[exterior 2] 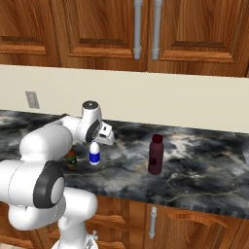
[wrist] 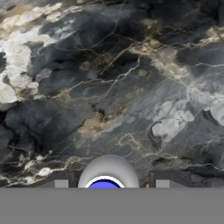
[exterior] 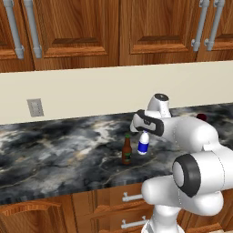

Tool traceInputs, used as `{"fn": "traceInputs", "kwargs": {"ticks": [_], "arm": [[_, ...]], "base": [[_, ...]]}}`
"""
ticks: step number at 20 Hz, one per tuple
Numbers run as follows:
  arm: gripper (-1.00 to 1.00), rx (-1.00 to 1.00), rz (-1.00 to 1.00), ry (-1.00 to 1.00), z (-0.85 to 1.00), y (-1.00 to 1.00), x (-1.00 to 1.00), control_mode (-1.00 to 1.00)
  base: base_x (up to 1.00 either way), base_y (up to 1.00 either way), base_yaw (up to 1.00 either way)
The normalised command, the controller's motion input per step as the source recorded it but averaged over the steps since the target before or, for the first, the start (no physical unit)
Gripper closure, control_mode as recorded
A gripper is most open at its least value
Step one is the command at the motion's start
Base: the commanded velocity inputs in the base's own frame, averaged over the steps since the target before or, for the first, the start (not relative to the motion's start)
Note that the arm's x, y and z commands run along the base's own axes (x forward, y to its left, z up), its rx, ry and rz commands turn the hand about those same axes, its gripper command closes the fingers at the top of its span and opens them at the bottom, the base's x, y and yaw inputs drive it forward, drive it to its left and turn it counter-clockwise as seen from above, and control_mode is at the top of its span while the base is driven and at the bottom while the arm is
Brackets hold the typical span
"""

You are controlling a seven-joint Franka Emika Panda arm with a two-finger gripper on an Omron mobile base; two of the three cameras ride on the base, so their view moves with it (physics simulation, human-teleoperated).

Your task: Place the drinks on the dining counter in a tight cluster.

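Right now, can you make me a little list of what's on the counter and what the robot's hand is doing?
place: marbled counter under wooden cabinets
white bottle: small, blue label, upright, between the others
hand: directly above the white bottle, down around its top; cannot tell if it grips yet
beer bottle: brown, green label, upright, just beside the white bottle
maroon bottle: wider, upright, standing apart on the white bottle's other side
wall: grey outlet above the counter
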Motion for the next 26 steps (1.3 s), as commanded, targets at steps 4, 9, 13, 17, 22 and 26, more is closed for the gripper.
{"fn": "traceInputs", "kwargs": {"ticks": [4,9,13,17,22,26], "arm": [[1.00,0.00,0.00,0.00,0.00,0.00,0.00,-1.00],[1.00,0.00,0.00,-0.05,0.00,0.00,-0.05,-1.00],[1.00,0.00,0.00,-0.04,0.18,-0.08,-0.43,-1.00],[1.00,0.00,0.00,-0.05,0.31,-0.25,-0.49,-1.00],[1.00,0.00,0.00,-0.04,0.66,-0.19,-0.51,-1.00],[1.00,0.00,0.01,-0.03,0.74,0.00,-0.52,-1.00]], "base": [[0.00,0.00,0.00],[0.00,0.00,0.00],[0.00,0.00,0.00],[0.00,0.00,0.00],[0.00,0.00,0.00],[0.00,0.00,0.00]]}}
